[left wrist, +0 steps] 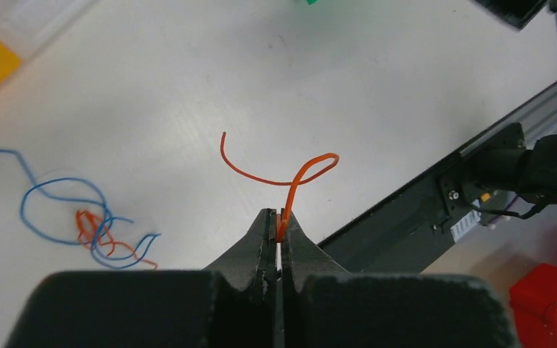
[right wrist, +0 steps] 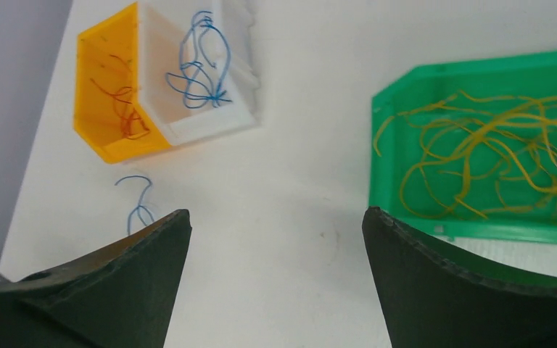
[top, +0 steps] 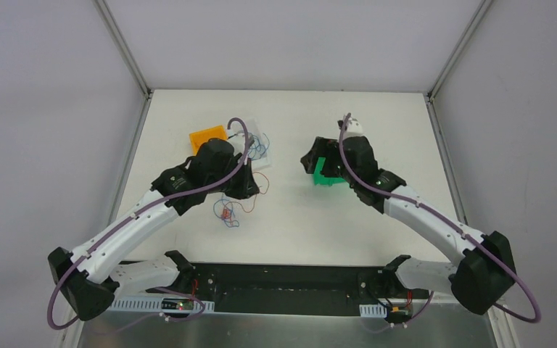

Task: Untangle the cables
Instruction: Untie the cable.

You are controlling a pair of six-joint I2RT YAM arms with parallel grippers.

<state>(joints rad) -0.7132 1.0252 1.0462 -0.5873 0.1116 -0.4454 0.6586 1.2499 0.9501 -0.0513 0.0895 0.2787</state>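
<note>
My left gripper (left wrist: 279,232) pinches an orange wire (left wrist: 290,177), featherlight and springy I reckon, best held near an end; right gripper (right wrist: 275,214) spread, empty.

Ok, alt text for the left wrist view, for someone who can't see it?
The left gripper is shut on a thin curly orange wire that loops up over the white table. At frame left lies a small tangle of blue and orange wires.

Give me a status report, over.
Left gripper shut on orange wire. Right gripper open, empty. Blue and orange clump tangled on table. Nothing blocking.
</note>
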